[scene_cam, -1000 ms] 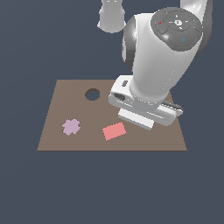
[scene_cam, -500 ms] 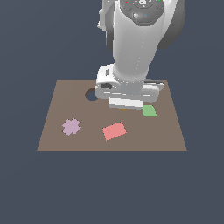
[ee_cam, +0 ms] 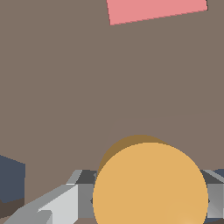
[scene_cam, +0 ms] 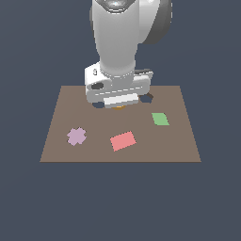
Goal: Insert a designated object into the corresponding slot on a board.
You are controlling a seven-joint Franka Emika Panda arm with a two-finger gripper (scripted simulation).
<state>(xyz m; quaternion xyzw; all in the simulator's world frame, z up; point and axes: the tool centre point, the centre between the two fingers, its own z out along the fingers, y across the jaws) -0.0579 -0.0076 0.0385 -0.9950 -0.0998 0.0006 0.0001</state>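
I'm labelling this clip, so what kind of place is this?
Most likely a simulated test scene, not a real room: a flat brown board floats in a plain dark void, with flat coloured pieces like the red rectangle and an orange disc.

Brown board [scene_cam: 183, 141] with red rectangle [scene_cam: 123, 140], green parallelogram [scene_cam: 160, 119], lilac cross [scene_cam: 76, 136]

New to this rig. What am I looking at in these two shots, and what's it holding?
It is a simulated single robot arm over a flat brown board. One picture is from a camera off the arm, the other from a camera on the wrist, looking down past the gripper. On the board lie a red rectangle, a green piece and a lilac cross-shaped piece. Dark holes peek out beside the arm. The gripper is closed on an orange disc, which fills the wrist view's foreground.
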